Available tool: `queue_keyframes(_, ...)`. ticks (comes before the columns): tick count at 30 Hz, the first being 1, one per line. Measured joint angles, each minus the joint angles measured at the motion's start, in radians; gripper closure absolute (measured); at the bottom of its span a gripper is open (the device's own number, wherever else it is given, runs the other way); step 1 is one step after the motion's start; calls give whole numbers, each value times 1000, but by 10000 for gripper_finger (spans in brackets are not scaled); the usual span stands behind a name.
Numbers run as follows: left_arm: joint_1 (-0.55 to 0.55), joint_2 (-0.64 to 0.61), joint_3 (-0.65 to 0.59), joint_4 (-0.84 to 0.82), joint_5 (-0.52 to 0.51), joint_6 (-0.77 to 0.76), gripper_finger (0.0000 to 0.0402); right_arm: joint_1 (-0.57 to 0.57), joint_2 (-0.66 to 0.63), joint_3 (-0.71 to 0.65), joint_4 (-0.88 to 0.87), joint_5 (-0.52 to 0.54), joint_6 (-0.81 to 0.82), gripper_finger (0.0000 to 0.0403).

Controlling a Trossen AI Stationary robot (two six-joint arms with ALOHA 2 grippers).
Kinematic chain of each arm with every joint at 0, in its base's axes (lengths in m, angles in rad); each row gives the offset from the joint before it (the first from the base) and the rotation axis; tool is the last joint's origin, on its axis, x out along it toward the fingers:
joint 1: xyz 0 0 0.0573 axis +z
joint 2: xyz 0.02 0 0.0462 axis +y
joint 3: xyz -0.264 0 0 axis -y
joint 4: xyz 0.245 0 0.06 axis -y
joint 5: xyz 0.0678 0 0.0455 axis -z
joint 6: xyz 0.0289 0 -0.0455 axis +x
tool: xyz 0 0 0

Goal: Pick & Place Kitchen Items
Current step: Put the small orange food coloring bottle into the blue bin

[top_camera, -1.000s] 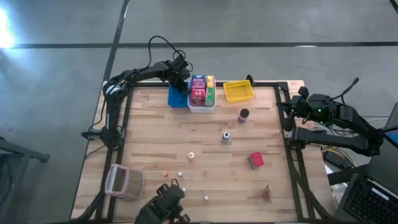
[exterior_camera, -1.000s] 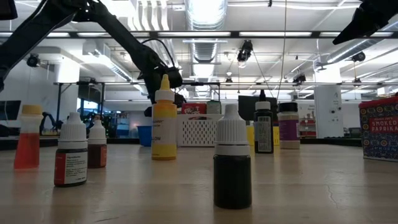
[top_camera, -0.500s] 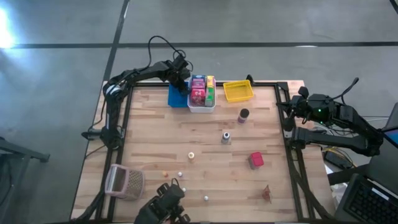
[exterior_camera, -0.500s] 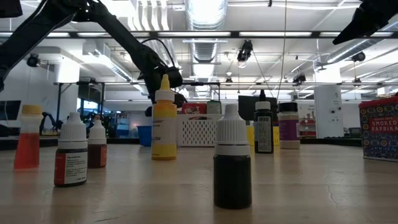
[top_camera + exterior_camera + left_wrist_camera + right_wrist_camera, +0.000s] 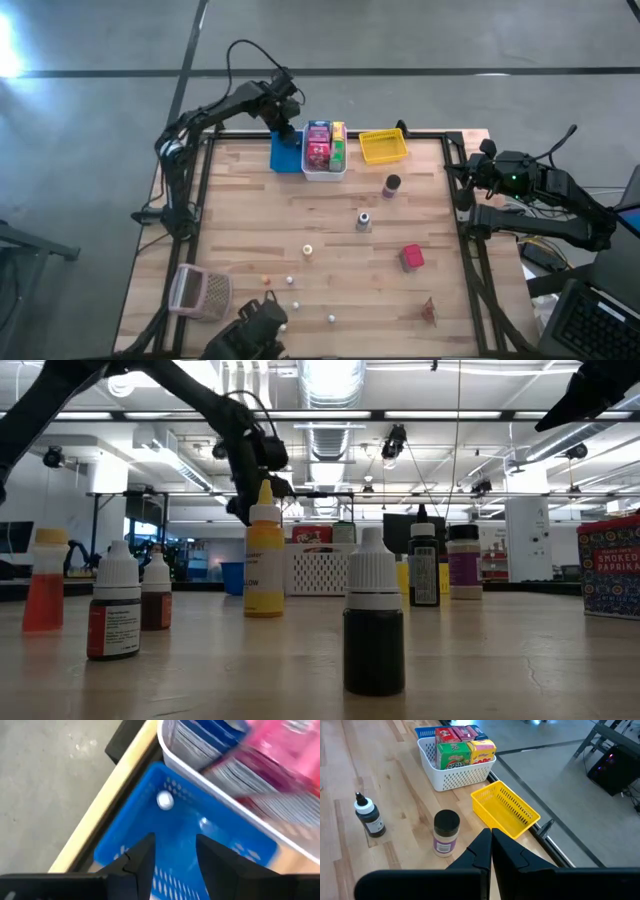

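My left gripper [image 5: 172, 855] hangs open above the blue bin [image 5: 150, 845] at the table's far left; in the high view the left gripper [image 5: 283, 112] stands over the blue bin [image 5: 285, 156]. A small white round item [image 5: 165, 800] lies on the bin's floor. Beside it, the white bin [image 5: 325, 165] holds upright pink, green and yellow boxes. A dark jar [image 5: 391, 185], a small dropper bottle [image 5: 363, 221], a red box [image 5: 411, 257] and several little bottles [image 5: 308, 251] stand on the table. My right gripper [image 5: 491, 842] waits shut over the table's right edge.
A yellow bin [image 5: 383, 147] sits at the far edge, right of the white bin. The pinkish mesh basket [image 5: 200, 292] lies at the near left corner. A small brown item [image 5: 429, 312] lies near the right near corner. In the low view several dropper bottles [image 5: 373, 615] stand close to the camera.
My left gripper has risen from just above the blue bin and drawn back a little toward the table's far left. The items on the table have kept their places.
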Motion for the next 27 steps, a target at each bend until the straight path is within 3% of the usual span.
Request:
queue_keyframes(5, -22, -122, -28, -82, 1, -8, 255, 0, 0, 0, 0, 0, 0, 394)
queue_keyframes(10, -90, -272, -132, -61, 32, -32, 255, 0, 0, 0, 0, 0, 1, 394)
queue_keyframes(27, -544, -820, -613, 195, 56, -149, 255, 0, 0, 0, 0, 0, 2, 394)
